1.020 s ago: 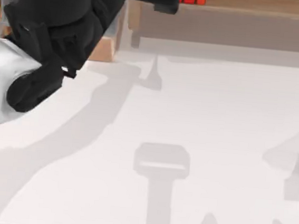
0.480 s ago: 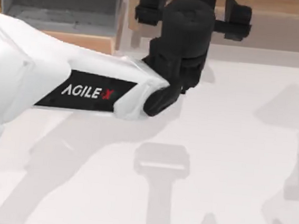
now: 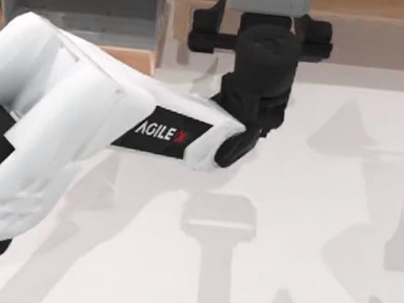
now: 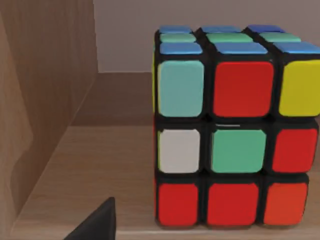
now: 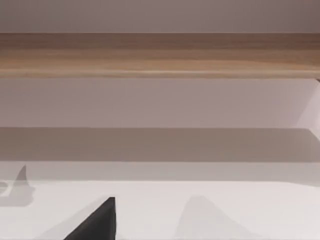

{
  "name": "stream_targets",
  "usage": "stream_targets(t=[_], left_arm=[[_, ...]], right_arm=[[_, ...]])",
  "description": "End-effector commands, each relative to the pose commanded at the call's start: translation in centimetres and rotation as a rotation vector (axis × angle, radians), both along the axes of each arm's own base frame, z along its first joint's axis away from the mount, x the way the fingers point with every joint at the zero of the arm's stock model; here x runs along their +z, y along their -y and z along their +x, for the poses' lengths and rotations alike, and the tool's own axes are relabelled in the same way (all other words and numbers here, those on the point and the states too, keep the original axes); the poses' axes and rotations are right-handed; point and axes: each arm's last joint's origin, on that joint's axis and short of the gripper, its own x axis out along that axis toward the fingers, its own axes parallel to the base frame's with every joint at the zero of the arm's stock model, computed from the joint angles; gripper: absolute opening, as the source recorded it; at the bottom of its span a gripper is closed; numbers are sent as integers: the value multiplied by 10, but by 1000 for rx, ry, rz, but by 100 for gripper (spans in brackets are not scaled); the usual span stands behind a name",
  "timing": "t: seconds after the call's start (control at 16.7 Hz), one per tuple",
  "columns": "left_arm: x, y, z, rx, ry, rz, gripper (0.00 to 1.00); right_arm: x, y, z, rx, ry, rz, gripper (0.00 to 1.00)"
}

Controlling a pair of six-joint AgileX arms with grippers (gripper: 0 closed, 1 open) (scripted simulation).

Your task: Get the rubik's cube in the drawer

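Left gripper [image 3: 263,3] faced the rubik's cube [image 4: 235,127] on the shelf [image 4: 90,170]; finger spread could not be told; an off-centre approach risked pushing it deeper.

Black-framed rubik's cube [image 4: 232,130]: facing side shows cyan, red, yellow on top row; white, green, red mid; red, red, orange bottom. Tan wood-grain shelf [image 4: 90,165] beneath. White arm, black "AGILEX" band [image 3: 162,132].

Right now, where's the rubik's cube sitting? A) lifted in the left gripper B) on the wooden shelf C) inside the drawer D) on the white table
B: the rubik's cube rests on the wooden shelf in the left wrist view, with the left gripper right at it and the drawer off to the left.
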Motion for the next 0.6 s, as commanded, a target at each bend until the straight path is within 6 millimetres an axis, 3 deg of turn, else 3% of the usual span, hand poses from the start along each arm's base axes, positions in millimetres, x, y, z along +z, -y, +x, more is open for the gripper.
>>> stream_targets(t=[0.3, 0.6], left_arm=[[0, 1, -1, -6, -3, 2, 100], [0, 3, 26, 0, 0, 0, 100]], right_arm=[[0, 0, 0, 0, 0, 0, 100], [0, 0, 0, 0, 0, 0, 100]])
